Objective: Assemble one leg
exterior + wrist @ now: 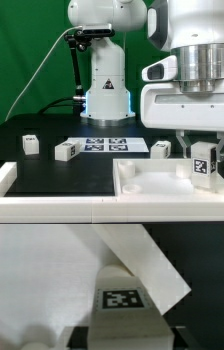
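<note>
My gripper (203, 152) is shut on a leg (203, 163), a small white block with a black-and-white tag on its face. It holds the leg upright at the right corner of the large white tray-like board (140, 183), standing in the corner socket. In the wrist view the leg (122, 299) sits between my dark fingers (77, 335), with my gripper (127, 339) round its near end. The board's raised rim (150, 263) runs diagonally past the leg's far end.
Three loose legs lie on the black table: one at the exterior view's left (30, 144), one beside it (67, 150), one near the gripper (163, 149). The marker board (115, 146) lies flat between them. The arm's base (105, 80) stands behind.
</note>
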`<state>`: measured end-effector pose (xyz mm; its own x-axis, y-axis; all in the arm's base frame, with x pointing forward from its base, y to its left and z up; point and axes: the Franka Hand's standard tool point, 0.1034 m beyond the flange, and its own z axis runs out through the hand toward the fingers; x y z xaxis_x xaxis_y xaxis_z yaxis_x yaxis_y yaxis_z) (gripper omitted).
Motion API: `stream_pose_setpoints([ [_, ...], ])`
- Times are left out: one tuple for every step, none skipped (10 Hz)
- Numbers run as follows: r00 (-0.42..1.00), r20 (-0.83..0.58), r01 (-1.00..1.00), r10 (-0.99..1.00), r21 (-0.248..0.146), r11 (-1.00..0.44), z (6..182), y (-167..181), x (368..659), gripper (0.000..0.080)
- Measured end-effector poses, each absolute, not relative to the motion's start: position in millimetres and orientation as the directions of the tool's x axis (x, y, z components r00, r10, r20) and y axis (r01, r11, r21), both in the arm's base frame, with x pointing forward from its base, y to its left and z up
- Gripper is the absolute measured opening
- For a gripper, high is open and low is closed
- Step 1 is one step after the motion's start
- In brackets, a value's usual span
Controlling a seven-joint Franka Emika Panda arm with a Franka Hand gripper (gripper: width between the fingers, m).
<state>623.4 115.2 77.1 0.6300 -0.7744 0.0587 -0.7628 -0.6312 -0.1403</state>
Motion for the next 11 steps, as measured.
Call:
stream_pose_setpoints([
  [0.563, 0.048, -0.813, -0.825, -0.145, -0.564, 77.3, 115, 623, 0.0291],
  [0.442, 0.017, -0.886, -0.897, -0.150, -0.439, 77.1, 114, 622, 0.0291],
  [0.336, -0.003, -0.932, -0.942, -0.148, -0.332, 76.9, 114, 621, 0.0291],
  [0.333, -0.006, -0.933, -0.943, -0.149, -0.329, 76.9, 114, 621, 0.0291],
  [0.285, -0.020, -0.949, -0.958, -0.149, -0.279, 76.8, 114, 621, 0.0291],
  [0.312, -0.016, -0.940, -0.950, -0.150, -0.307, 76.7, 115, 621, 0.0371],
  [0.359, -0.008, -0.923, -0.933, -0.150, -0.353, 76.6, 115, 621, 0.0507],
  [0.397, -0.005, -0.908, -0.918, -0.146, -0.392, 76.9, 117, 620, 0.0507],
  [0.471, 0.007, -0.873, -0.882, -0.141, -0.468, 76.5, 124, 618, 0.0622],
  [0.579, 0.011, -0.808, -0.815, -0.123, -0.576, 76.5, 126, 616, 0.0641],
  [0.676, 0.018, -0.731, -0.737, -0.113, -0.673, 78.3, 128, 618, 0.0641],
])
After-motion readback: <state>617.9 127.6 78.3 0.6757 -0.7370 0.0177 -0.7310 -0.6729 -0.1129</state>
